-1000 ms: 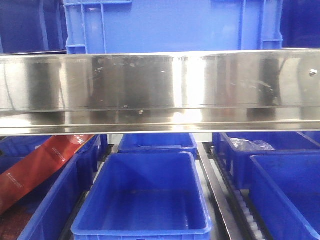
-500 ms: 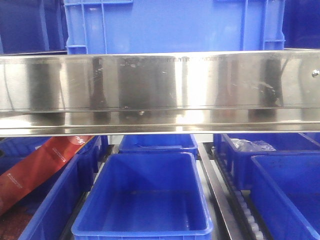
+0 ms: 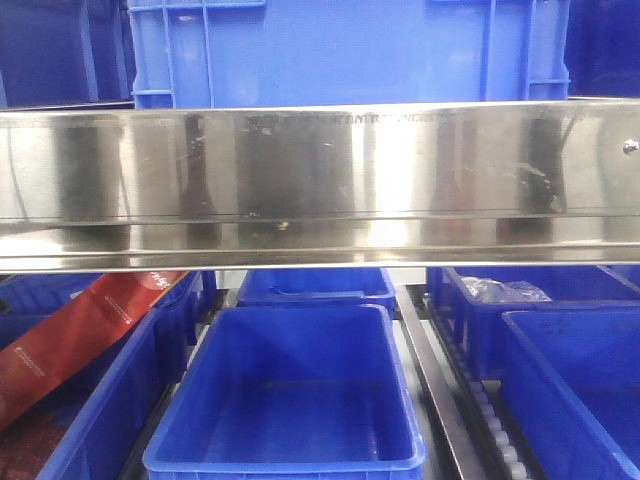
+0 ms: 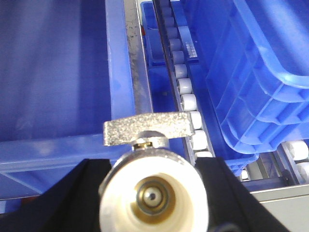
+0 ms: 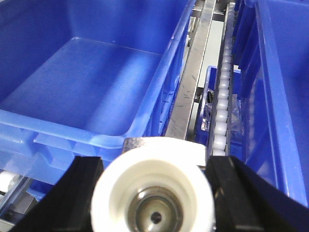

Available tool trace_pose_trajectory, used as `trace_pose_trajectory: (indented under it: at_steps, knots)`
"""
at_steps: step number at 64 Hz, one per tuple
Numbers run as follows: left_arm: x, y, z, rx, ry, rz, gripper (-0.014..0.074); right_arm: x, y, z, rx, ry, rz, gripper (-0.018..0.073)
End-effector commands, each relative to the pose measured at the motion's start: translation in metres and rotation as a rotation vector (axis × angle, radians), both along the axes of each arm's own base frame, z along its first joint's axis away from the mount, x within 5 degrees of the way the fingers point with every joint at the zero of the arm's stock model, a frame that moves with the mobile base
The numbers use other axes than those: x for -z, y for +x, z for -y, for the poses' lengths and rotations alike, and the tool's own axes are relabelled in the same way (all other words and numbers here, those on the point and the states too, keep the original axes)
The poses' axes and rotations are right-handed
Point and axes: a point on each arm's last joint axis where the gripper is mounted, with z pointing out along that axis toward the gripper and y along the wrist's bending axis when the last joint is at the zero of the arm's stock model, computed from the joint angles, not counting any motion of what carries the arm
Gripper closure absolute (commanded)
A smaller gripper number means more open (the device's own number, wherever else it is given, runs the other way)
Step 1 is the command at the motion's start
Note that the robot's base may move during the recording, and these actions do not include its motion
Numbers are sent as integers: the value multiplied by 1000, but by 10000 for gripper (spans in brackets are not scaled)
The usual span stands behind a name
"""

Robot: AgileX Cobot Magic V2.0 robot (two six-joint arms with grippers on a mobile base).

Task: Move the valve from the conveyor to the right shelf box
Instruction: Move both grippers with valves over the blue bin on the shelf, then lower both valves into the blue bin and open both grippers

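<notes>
Blue boxes [image 3: 285, 464]; mirror-silver shelf rail [image 3: 320, 180]; red packet [image 3: 70, 345]; white rollers [image 4: 186, 102]; silver-brass valve [image 4: 152, 176].

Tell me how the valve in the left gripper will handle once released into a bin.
Probably rigid and heavy for its size: the valve shows a metal lever handle and brassy core. Its round body could roll, though that flat handle should stop it. Curved sides in the left gripper might slip.

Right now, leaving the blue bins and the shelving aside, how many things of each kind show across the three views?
Valves: 2, the left-hand valve gripped in the left hand and the right-hand valve gripped in the right hand
Red package: 1
Clear plastic bag: 1
Total: 4
</notes>
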Motion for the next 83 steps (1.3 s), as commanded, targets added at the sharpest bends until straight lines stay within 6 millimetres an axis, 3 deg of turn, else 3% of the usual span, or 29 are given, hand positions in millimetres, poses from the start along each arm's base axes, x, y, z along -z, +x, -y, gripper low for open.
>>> trace_pose_trajectory:
  at_steps: [1, 32, 45, 55, 65, 74, 83]
  knots:
    - [-5, -2, 2, 5, -10, 45, 707, -13, -4, 1, 10, 18, 97, 711]
    - [-8, 0, 2, 5, -14, 78, 707, -13, -4, 1, 10, 18, 97, 711]
    - [-12, 21, 15, 142, -91, 122, 707, -18, 2, -2, 2, 65, 133, 711]
    - [-33, 42, 37, 263, -141, 191, 707, -35, 15, -10, -22, 84, 179, 711]
    - [-53, 69, 74, 392, -144, 275, 707, -50, 36, -27, -72, 100, 221, 711]
    - [-53, 96, 110, 473, -130, 319, 707, -60, 54, -49, -143, 98, 252, 711]
    - [-36, 131, 147, 526, -114, 324, 707, -51, 83, -72, -184, 101, 238, 711]
